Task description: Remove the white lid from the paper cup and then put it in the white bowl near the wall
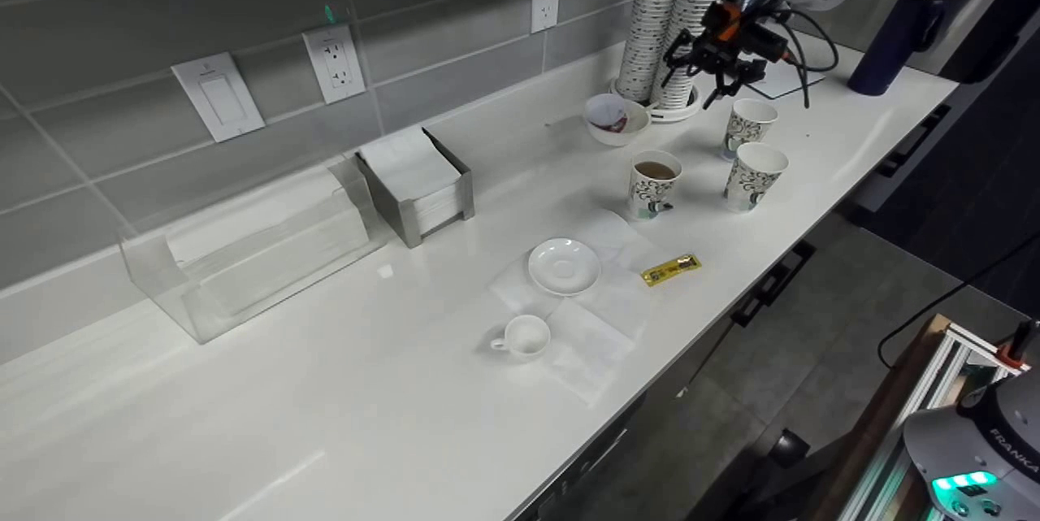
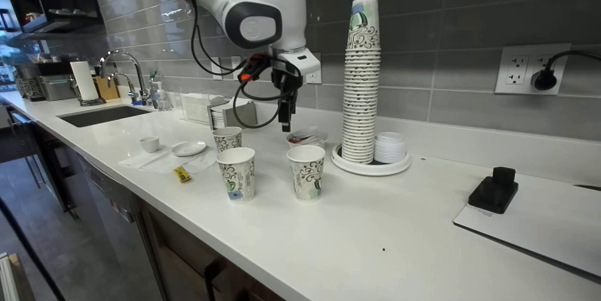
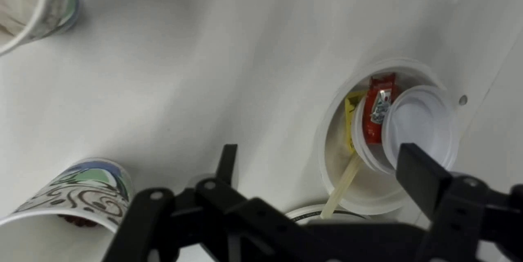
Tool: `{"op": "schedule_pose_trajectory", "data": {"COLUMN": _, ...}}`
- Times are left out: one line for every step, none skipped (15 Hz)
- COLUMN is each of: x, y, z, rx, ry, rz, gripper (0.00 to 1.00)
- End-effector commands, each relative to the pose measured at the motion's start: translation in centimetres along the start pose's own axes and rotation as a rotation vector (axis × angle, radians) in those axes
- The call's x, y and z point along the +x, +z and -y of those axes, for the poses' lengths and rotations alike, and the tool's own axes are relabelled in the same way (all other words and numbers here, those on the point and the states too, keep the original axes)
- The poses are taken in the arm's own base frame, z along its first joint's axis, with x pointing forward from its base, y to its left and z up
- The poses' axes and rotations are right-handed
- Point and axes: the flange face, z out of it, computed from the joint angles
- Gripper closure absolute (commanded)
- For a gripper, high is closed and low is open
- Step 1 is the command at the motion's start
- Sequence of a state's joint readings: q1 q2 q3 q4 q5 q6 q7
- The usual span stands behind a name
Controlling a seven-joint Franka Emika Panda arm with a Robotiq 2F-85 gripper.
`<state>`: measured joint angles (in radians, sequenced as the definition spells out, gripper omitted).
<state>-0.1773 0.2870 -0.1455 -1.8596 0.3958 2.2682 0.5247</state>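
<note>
Apparently the white lid (image 3: 421,121) already lies in the white bowl (image 3: 380,190), right of centre in the wrist view, overlapping the bowl's right rim. Being round, it has no long axis; its face points upward and seems tilted toward the bowl's middle, probably because the red packet (image 3: 378,110) and another round white piece (image 3: 358,129) crowd in beside it. The claw (image 3: 320,147) hangs above the tabletop (image 3: 204,70), jaws spread wide, gripping nothing; that spread, I judge, leaves room to back off without knocking the rim. All 3 paper cups (image 1: 751,181), toward the upper right of an exterior view, stand upright, long axes vertical, mouths up and seemingly uncovered; which of them the task means, I cannot tell.
</note>
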Motion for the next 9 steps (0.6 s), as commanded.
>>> {"op": "schedule_pose_trajectory", "data": {"x": -4.5, "y": -3.9, "z": -4.6, "rx": 0.064, "ry": -0.19, "rz": 0.025, "gripper": 0.0}}
{"op": "schedule_pose_trajectory", "data": {"x": -5.4, "y": -4.9, "z": -5.7, "rx": 0.079, "ry": -0.244, "rz": 0.019, "gripper": 0.0}}
{"op": "schedule_pose_trajectory", "data": {"x": -6.5, "y": -5.7, "z": -6.8, "rx": 0.094, "ry": -0.298, "rz": 0.015, "gripper": 0.0}}
{"op": "schedule_pose_trajectory", "data": {"x": -7.6, "y": -6.6, "z": -7.9, "rx": 0.115, "ry": -0.348, "rz": 0.011, "gripper": 0.0}}
{"op": "schedule_pose_trajectory", "data": {"x": -8.7, "y": -7.4, "z": -8.9, "rx": 0.137, "ry": -0.394, "rz": 0.0, "gripper": 0.0}}
{"op": "schedule_pose_trajectory", "data": {"x": -9.7, "y": -8.2, "z": -10.0, "rx": 0.159, "ry": -0.439, "rz": -0.014, "gripper": 0.0}}
{"op": "schedule_pose_trajectory", "data": {"x": -10.6, "y": -9.1, "z": -11.2, "rx": 0.181, "ry": -0.485, "rz": -0.026, "gripper": 0.0}}
{"op": "schedule_pose_trajectory", "data": {"x": -11.5, "y": -9.9, "z": -12.3, "rx": 0.205, "ry": -0.524, "rz": -0.042, "gripper": 0.0}}
{"op": "schedule_pose_trajectory", "data": {"x": -8.7, "y": -8.4, "z": -9.5, "rx": 0.137, "ry": -0.46, "rz": -0.005, "gripper": 0.0}}
